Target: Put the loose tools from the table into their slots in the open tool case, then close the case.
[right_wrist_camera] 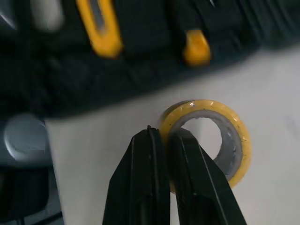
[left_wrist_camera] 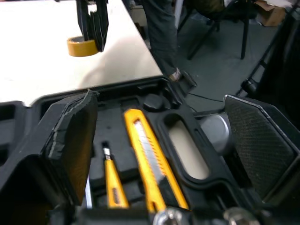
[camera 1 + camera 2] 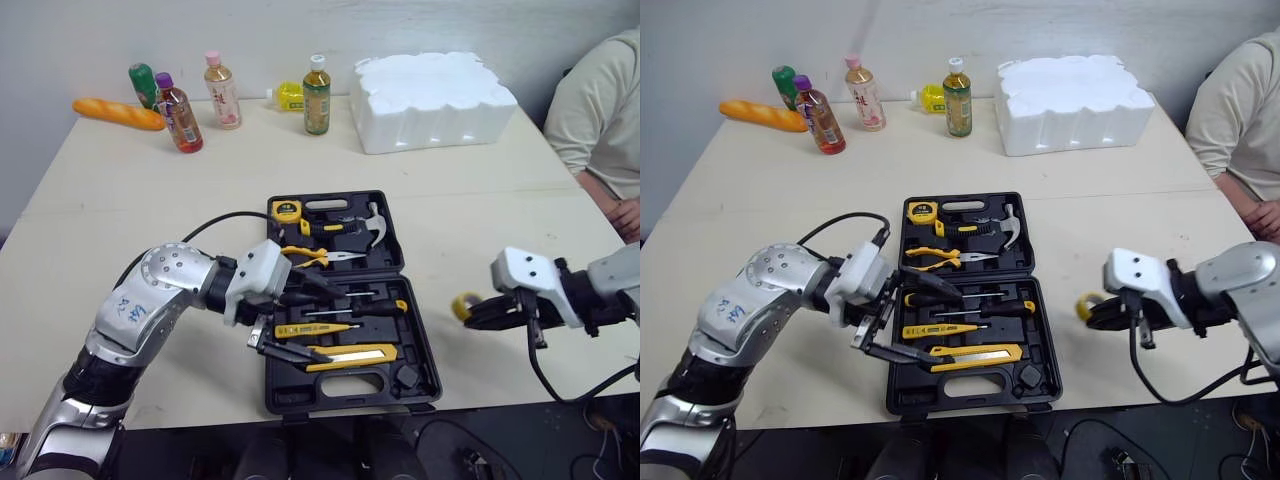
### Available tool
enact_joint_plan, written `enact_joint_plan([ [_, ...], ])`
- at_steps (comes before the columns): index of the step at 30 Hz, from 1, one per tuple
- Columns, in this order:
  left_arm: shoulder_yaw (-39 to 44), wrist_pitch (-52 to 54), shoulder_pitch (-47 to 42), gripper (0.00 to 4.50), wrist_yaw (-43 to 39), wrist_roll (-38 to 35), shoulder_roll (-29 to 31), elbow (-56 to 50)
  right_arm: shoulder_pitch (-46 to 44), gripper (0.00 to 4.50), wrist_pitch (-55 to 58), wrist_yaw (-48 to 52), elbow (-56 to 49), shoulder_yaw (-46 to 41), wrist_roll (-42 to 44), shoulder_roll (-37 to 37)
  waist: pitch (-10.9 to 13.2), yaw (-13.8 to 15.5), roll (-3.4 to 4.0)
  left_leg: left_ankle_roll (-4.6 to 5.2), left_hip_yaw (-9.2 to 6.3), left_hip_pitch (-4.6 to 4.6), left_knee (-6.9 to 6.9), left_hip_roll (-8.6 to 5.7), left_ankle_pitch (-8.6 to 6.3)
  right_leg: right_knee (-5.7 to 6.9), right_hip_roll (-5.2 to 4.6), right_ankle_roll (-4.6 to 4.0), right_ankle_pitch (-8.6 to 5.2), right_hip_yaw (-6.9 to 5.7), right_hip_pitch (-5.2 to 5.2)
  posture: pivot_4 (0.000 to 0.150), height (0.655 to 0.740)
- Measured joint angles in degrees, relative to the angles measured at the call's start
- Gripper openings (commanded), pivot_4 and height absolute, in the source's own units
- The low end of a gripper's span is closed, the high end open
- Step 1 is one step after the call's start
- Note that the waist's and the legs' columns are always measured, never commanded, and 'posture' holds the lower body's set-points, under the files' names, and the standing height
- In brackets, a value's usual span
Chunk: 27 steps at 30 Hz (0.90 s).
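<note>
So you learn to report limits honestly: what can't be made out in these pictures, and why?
Head views: the left pincer hides left-side slots of the tool case.
Right wrist view: the tools beyond the tape roll are blurred.
Head views: labels on the bottles are too small to read.
Head views: the right edge cuts off the person.

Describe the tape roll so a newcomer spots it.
Find the open black tool case mid-table. Off its right side, the right tool pinches the tape roll. It's the only yellow ring, and it's outside the case.
</note>
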Motion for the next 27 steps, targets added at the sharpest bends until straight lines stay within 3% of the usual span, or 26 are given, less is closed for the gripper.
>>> enact_joint_plan([
  [2, -1.1, -1.2, 1.8, 4.50, -1.6, 1.0, 0.8, -0.6, 2.3, 0.04, 5.5, -3.9, -11.4, 1.0, 5.5, 4.1, 0.0, 0.2, 0.00, -0.02, -0.05, -0.01, 0.01, -0.04, 0.00, 0.08, -0.05, -0.05, -0.03, -0.01, -0.02, 0.150, 0.7383],
  [6, -1.2, -1.8, 2.0, 4.50, -2.7, 1.3, 2.1, -0.7, 5.4, 0.04, 7.9, -7.5, -18.6, 2.8, 6.9, 4.4, 0.0, 0.7, -0.02, 0.03, -0.11, -0.03, 0.03, -0.15, -0.03, 0.05, -0.17, -0.07, -0.04, -0.06, 0.00, 0.150, 0.7383],
  [19, -1.1, -2.4, 2.0, 4.50, -3.3, 1.8, 3.6, -0.7, 7.5, 0.04, 6.3, -10.7, -19.2, 10.0, 4.1, 4.2, 0.0, 0.8, -0.02, 0.08, -0.11, -0.02, 0.03, -0.14, -0.03, 0.07, -0.06, -0.10, -0.05, -0.08, 0.00, 0.150, 0.7383],
  [20, -1.1, -2.4, 2.0, 4.50, -3.4, 1.8, 4.0, -0.7, 7.6, 1.01, 6.3, -10.6, -19.2, 9.9, 4.1, 3.9, 0.0, 0.7, -0.02, 0.07, -0.11, -0.02, 0.03, -0.12, -0.03, 0.07, -0.05, -0.10, -0.05, -0.08, 0.00, 0.150, 0.7383],
  [27, -0.7, -2.6, 2.0, 4.50, -3.4, 1.8, 4.9, -0.7, 9.9, 4.45, 9.2, -8.4, -20.8, 1.9, 11.7, 1.2, 0.0, 0.9, -0.03, 0.07, -0.11, -0.02, 0.04, -0.10, -0.03, 0.09, -0.03, -0.11, -0.06, -0.08, 0.00, 0.150, 0.7383],
])
